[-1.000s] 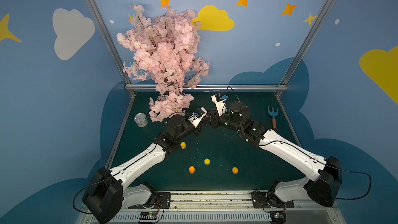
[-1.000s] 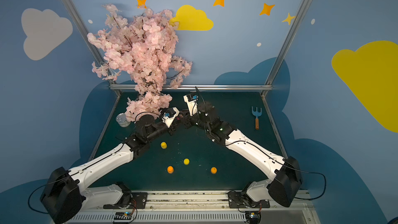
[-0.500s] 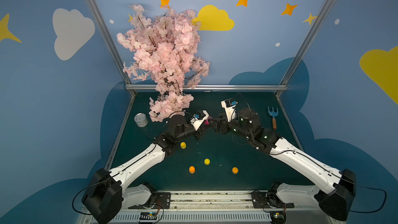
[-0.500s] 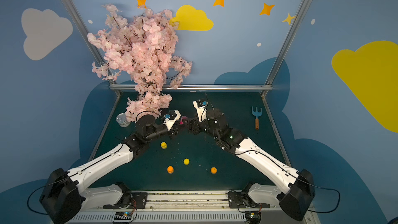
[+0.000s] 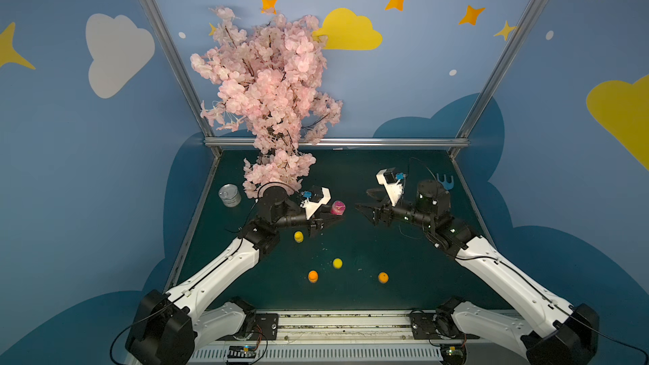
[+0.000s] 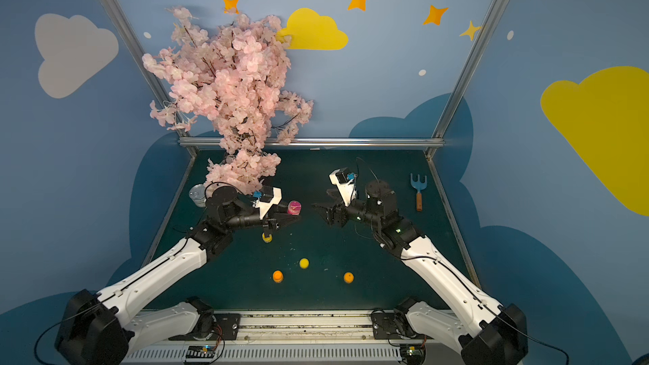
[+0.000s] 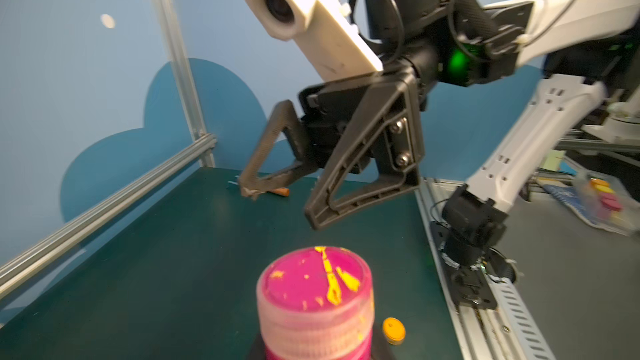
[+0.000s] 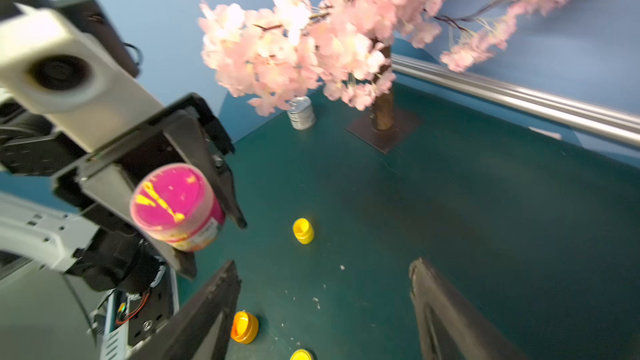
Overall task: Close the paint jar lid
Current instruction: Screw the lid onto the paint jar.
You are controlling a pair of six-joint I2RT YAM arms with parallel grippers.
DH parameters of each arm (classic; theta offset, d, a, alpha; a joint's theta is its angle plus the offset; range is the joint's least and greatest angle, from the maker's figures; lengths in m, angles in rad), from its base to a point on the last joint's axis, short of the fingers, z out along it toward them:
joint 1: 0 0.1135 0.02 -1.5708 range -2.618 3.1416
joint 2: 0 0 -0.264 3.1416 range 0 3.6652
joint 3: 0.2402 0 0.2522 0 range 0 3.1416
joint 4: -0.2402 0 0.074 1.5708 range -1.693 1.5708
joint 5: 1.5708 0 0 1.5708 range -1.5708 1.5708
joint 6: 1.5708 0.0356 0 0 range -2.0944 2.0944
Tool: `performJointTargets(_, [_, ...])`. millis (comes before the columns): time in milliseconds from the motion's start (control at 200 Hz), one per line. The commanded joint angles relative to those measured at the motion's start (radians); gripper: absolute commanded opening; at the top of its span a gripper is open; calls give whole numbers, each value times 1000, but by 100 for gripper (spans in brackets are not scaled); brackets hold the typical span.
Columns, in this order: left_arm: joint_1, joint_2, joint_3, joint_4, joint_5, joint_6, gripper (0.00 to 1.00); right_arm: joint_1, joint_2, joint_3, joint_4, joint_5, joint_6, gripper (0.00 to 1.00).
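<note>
Left tool (image 5: 333, 215) clamped on the pink paint jar (image 5: 338, 207), right tool (image 5: 361, 199) spread wide
I hold the jar near the centre in both top views, its yellow-streaked lid (image 7: 313, 280) on; my right tool faces it, apart and empty

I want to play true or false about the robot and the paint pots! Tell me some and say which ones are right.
The left end effector grips the pink jar. True.
The right end effector is shut. False: it is open and empty.
The table holds three orange pots. False: just two orange pots, plus two yellow pots.
The tin can stands near the blossom tree. True.
</note>
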Motion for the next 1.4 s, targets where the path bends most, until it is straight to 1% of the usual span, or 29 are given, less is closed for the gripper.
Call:
performJointTargets(0, [8, -3, 33, -30, 179, 8, 12, -6, -9, -16, 150, -214, -46, 78])
performJointTargets(95, [10, 21, 40, -11, 249, -15, 12, -7, 14, -7, 197, -362, -47, 77])
performJointTargets(170, [10, 33, 45, 9, 278, -31, 12, -7, 40, 23, 182, -457, -53, 74])
performJointTargets(255, [10, 42, 47, 22, 294, -39, 12, -7, 60, 66, 110, -507, -68, 71])
performJointTargets(355, [10, 47, 51, 35, 295, -41, 12, 1, 78, 91, 68, -509, -84, 70])
performJointTargets(766, [8, 80, 69, 63, 298, -59, 12, 50, 147, 109, 115, -517, -90, 67])
performJointTargets(986, [8, 83, 75, 59, 296, -57, 12, 58, 162, 127, 115, -520, -94, 60])
performJointTargets(1181, [9, 84, 74, 46, 295, -50, 12, 59, 147, 125, 104, -491, -112, 61])
performJointTargets(1317, [8, 85, 76, 46, 293, -48, 12, 64, 144, 119, 107, -471, -111, 58])
performJointTargets(1392, [8, 85, 77, 45, 293, -49, 12, 67, 151, 120, 109, -471, -104, 53])
